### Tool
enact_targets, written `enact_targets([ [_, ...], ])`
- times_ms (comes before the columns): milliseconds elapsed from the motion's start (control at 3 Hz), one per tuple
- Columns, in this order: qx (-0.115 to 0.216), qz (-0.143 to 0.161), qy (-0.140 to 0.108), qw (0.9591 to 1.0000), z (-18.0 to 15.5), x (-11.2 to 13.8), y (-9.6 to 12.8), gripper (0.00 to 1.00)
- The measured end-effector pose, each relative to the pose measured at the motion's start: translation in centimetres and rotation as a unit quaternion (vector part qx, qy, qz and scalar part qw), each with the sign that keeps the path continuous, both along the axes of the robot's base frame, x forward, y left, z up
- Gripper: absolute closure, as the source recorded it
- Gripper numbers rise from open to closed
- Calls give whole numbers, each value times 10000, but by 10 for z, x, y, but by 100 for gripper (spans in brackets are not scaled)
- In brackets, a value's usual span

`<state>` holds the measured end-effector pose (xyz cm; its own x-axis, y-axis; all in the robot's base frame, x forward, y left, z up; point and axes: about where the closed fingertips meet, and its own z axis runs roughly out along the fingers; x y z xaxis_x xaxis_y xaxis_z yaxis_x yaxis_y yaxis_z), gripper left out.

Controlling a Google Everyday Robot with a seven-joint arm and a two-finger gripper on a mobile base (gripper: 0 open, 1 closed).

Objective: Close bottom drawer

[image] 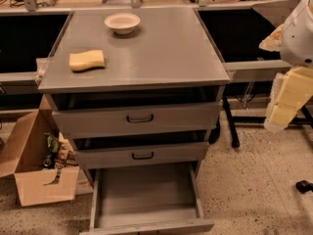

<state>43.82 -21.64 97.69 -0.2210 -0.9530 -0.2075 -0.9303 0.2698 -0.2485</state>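
One grey table (pixel 161 58) with three drawers: one top drawer (pixel 98 120), one middle drawer (pixel 181 154), one bottom drawer (pixel 146 195). Two black handles (pixel 140 118) show. On top, one bowl (pixel 122 22) and one sponge (pixel 87 60). One cardboard box (pixel 29 146) stands at its left. One robot hand (pixel 286 99) hangs at the right edge.

I'm scanning now and there's no text, label or number I can read. The packets (pixel 53 153) in the cardboard box (pixel 46 185) on the left carry print that's too blurred to make out. The open bottom drawer (pixel 146 192) shows none, nor does my hand (pixel 288 99) at the right edge.
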Motion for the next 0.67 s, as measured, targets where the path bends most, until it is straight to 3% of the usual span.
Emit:
enact_targets([
  [333,0,3,-21,10000,0,0,1,0],
  [667,173,102,336,9992,-59,0,11,0],
])
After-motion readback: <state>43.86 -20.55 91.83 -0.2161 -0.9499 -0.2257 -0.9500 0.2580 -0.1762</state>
